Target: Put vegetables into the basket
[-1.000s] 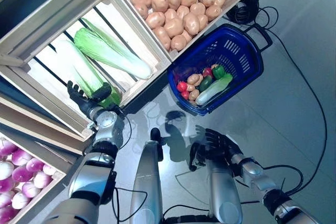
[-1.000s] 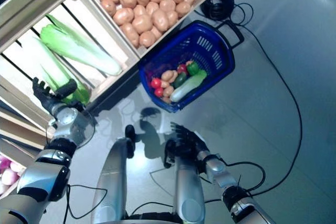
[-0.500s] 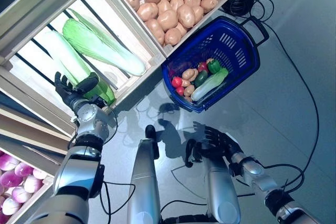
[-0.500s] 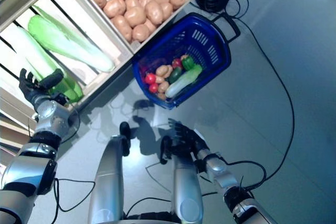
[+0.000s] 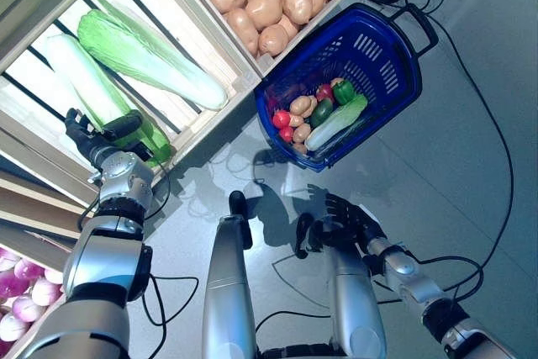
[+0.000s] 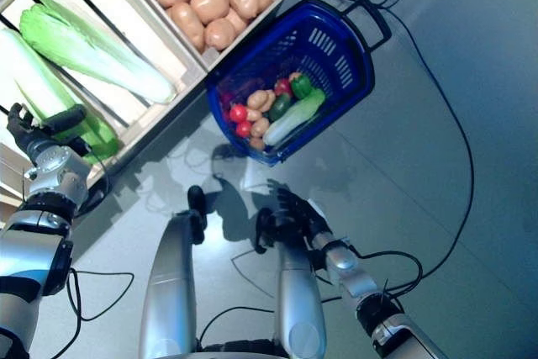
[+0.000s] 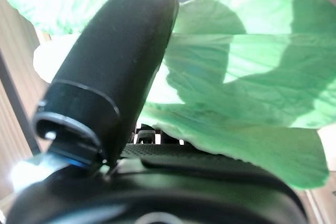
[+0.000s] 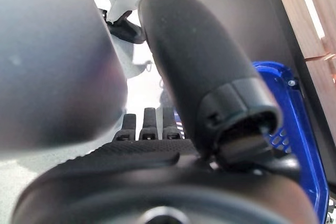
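Observation:
My left hand (image 5: 101, 145) is open at the leafy green end of a long Chinese cabbage (image 5: 91, 92) that lies in a wooden crate. In the left wrist view the thumb (image 7: 113, 61) stands in front of the green leaf (image 7: 247, 98), and straight fingers reach under it. The blue basket (image 5: 382, 56) stands on the floor by the stand. It holds a long white-green vegetable (image 5: 336, 121), a green pepper (image 5: 343, 91), tomatoes (image 5: 281, 118) and potatoes (image 5: 300, 105). My right hand (image 5: 349, 220) is open, low over the floor, well short of the basket.
The wooden stand's crates (image 5: 225, 97) fill the upper left, with the basket right against their front edge. Grey floor (image 5: 475, 140) lies to the right of the basket.
The whole view has shifted, so the camera moved. My left hand stays at the cabbage's leafy end. My right hand has not visibly moved.

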